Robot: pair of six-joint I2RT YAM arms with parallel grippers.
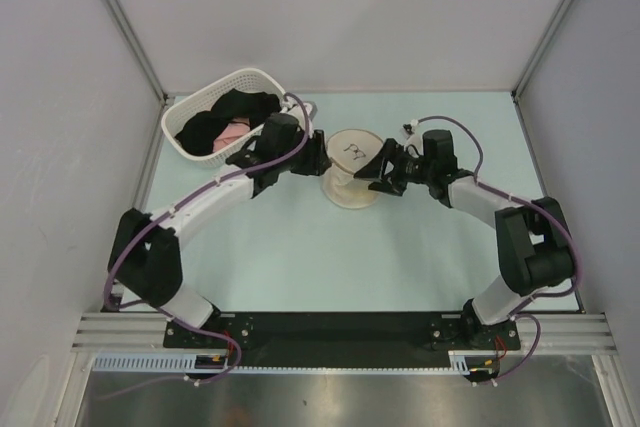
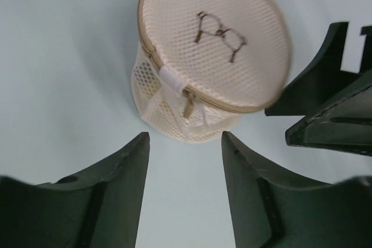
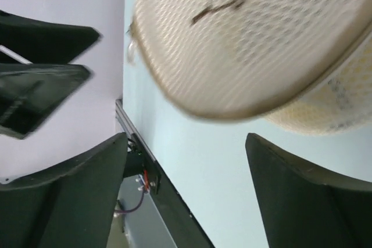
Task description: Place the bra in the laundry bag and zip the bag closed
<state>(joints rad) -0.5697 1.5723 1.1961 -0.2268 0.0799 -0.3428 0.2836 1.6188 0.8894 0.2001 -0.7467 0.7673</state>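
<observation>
While upright, laundry bag; garments in basket.

The pale table bears the laundry bag and a white basket.

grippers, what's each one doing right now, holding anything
Left gripper: open, holding nothing; the laundry bag sits just ahead of it.
Right gripper: open, holding nothing.
</observation>
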